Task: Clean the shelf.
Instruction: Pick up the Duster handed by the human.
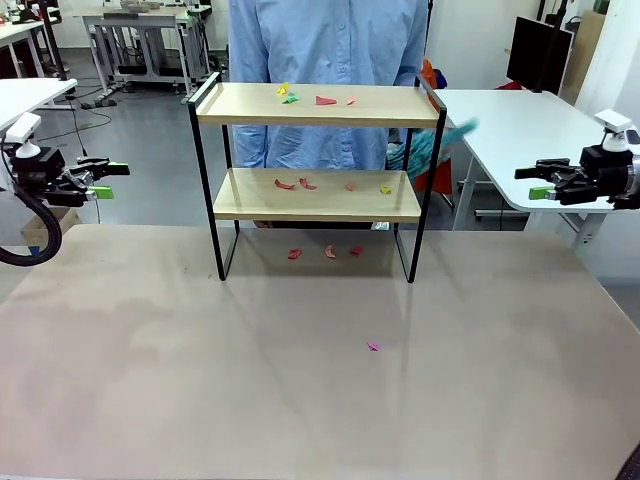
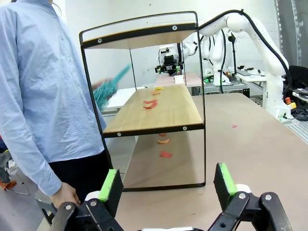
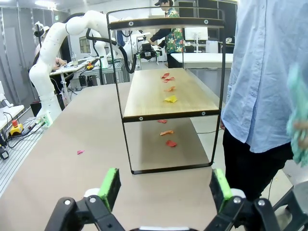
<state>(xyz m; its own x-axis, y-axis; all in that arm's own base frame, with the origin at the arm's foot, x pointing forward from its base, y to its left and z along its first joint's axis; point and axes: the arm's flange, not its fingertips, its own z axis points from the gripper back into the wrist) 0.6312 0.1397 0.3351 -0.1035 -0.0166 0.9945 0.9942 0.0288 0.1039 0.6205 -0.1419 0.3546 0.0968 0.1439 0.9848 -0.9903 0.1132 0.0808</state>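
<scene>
Shelf point(image 1: 318, 205) stands at the desk's point(image 1: 150, 380) far edge, midway between its corners, with a person point(image 1: 325, 50) directly behind it. The front view catches paper scraps point(image 1: 318, 99) on the top board, while both wrist views look end-on along the lower board and the scraps beneath it. Left gripper point(image 1: 106, 178) and right gripper point(image 1: 532, 182) hover near the far-left and far-right corners, well apart from the shelf (fingers spread, holding nothing). One pink scrap point(image 1: 373, 347) lies on the open desk in front.
</scene>
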